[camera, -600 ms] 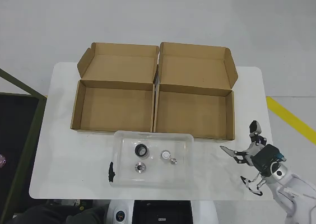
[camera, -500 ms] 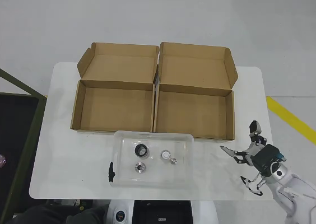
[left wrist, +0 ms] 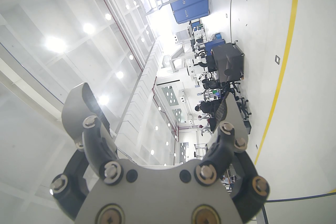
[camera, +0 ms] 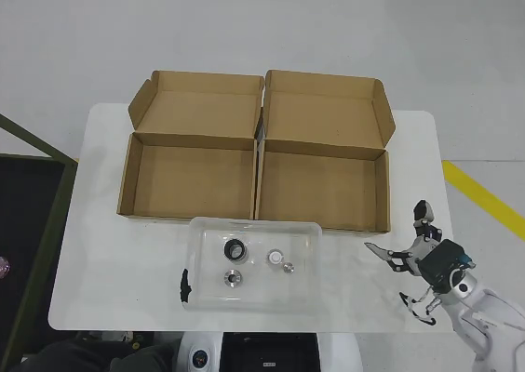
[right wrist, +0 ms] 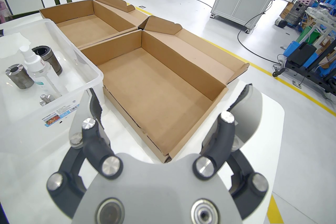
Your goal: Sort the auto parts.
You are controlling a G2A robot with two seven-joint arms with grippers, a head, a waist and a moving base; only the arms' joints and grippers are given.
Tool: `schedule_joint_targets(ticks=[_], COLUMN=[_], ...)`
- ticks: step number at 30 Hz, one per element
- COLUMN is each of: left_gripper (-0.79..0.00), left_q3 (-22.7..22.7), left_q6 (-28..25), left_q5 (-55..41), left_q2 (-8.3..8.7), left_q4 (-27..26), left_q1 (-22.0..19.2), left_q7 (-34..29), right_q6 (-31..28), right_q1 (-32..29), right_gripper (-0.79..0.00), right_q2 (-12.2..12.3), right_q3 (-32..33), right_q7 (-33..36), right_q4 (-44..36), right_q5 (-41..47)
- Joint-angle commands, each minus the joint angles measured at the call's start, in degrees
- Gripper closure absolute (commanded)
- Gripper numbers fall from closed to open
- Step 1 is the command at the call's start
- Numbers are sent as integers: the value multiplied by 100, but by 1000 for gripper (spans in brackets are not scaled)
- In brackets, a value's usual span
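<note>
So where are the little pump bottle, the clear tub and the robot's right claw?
pump bottle (right wrist: 40, 75), right wrist view, on its clear body.
clear tub (camera: 253, 220), top view, on its far rim.
right gripper (right wrist: 168, 92), right wrist view, midway between its open fingertips.

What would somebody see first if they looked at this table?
Two big open cardboard boxes sit side by side at the far side of the white table. In front of them is a clear tub holding a few metal parts and a little spray bottle. The robot's right hand hangs open over the table's right front corner.
</note>
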Motion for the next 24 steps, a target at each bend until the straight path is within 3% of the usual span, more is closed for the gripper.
schedule_joint_targets(ticks=[1,24], left_gripper=[-785,-785], left_q3=[0,0], left_q6=[0,0], left_q5=[0,0], left_q2=[0,0], left_q4=[0,0], left_q1=[0,0], left_q7=[0,0], right_q6=[-85,-1238], right_q1=[64,1432], right_gripper=[-785,-785], right_q2=[9,95], right_q3=[-52,-1650], right_q7=[-18,1188], right_q4=[52,71], right_q5=[97,360])
